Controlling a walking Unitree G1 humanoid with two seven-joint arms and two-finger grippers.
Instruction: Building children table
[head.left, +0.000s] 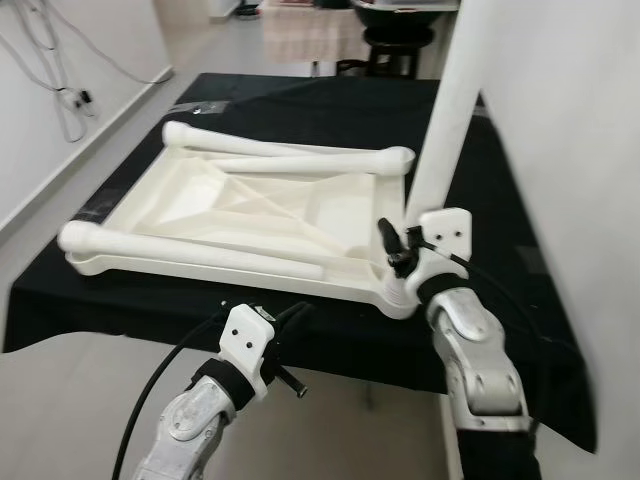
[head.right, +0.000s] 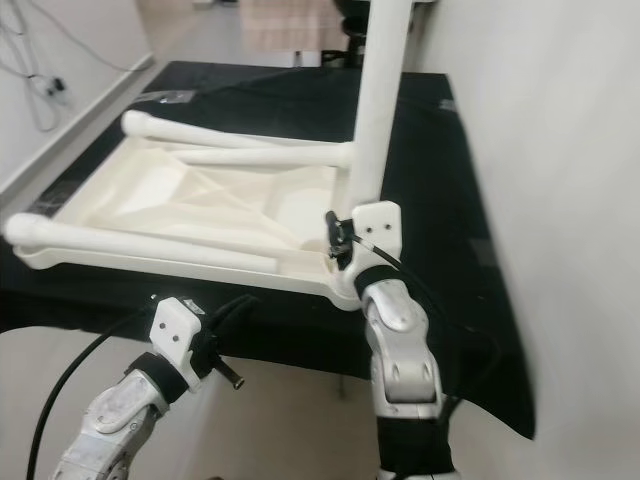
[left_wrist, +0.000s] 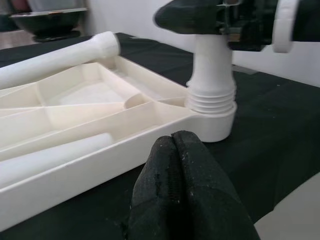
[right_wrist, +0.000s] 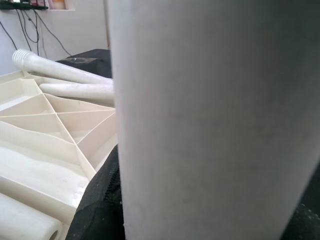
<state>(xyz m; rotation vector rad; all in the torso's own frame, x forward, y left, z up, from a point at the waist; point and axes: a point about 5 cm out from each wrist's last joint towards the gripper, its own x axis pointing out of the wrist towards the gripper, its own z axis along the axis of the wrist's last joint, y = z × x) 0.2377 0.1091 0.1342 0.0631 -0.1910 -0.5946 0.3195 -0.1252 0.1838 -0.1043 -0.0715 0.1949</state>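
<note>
Tabletop (head.left: 250, 215), cream plastic, ribbed underside up, one leg (head.left: 450, 110) upright.

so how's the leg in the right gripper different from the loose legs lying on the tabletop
The held leg stands upright, its threaded end sitting in the corner socket of the upside-down tabletop; the loose legs lie flat across its ribbed underside. The held leg is clasped low down by the right gripper; nothing grips the loose legs. All are the same cream plastic, round and tapered.
</note>
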